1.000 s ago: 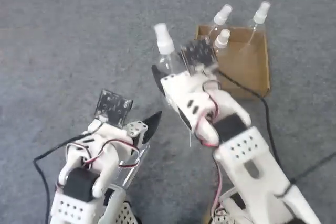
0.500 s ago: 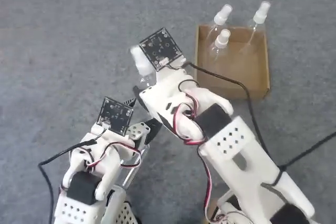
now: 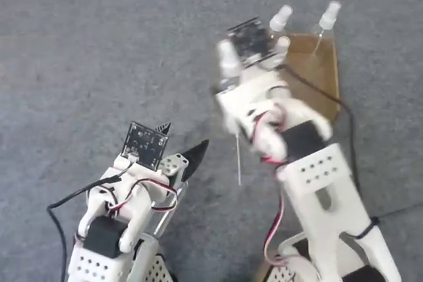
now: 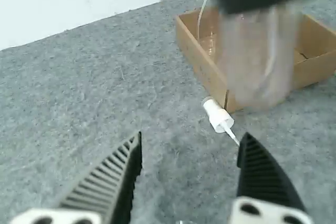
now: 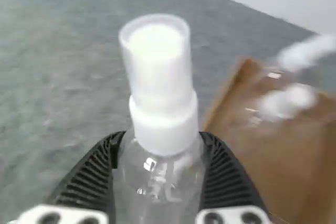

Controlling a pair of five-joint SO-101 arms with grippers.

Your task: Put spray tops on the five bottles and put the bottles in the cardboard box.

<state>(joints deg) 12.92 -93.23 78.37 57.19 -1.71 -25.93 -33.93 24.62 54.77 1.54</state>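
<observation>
My right gripper [image 5: 157, 174] is shut on a clear bottle [image 5: 157, 182] that has a white spray top [image 5: 157, 77] on it. It holds the bottle upright above the carpet, just beside the near-left corner of the cardboard box [image 3: 325, 100]. In the high view the held bottle [image 3: 227, 67] is blurred. Three capped bottles [image 3: 281, 45] stand in the box. A loose spray top [image 4: 217, 116] with its thin tube [image 3: 238, 160] lies on the carpet beside the box. My left gripper [image 3: 181, 139] hangs open and empty over the carpet, short of the loose spray top.
Grey carpet [image 3: 99, 51] covers the table, with free room to the left and at the back. A black cable [image 3: 340, 107] runs from the right arm across the box's inside and right wall. The box's near wall [image 4: 197, 45] stands beyond the left gripper [image 4: 186, 177].
The right arm swung left with the bottle, then back right and farther out, to the box's near-left corner. The left arm barely shifted and stays open.
</observation>
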